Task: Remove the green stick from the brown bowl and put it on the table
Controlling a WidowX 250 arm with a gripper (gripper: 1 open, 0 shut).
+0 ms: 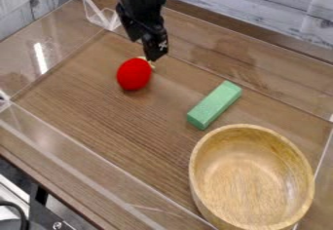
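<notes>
The green stick [215, 105] lies flat on the table [111, 141], just beyond the far left rim of the brown bowl [254, 130]. The bowl stands at the front right and holds nothing. My black gripper [155, 49] hangs at the back left, pointing steeply down, its tips just above and behind a red round fruit [132, 74]. Its jaws stand open with nothing between them. It is well away from the stick and the bowl.
Clear acrylic walls [33, 58] run round the table's edges. A folded clear acrylic piece [104, 15] stands at the back left corner, close behind the arm. White planks line the back.
</notes>
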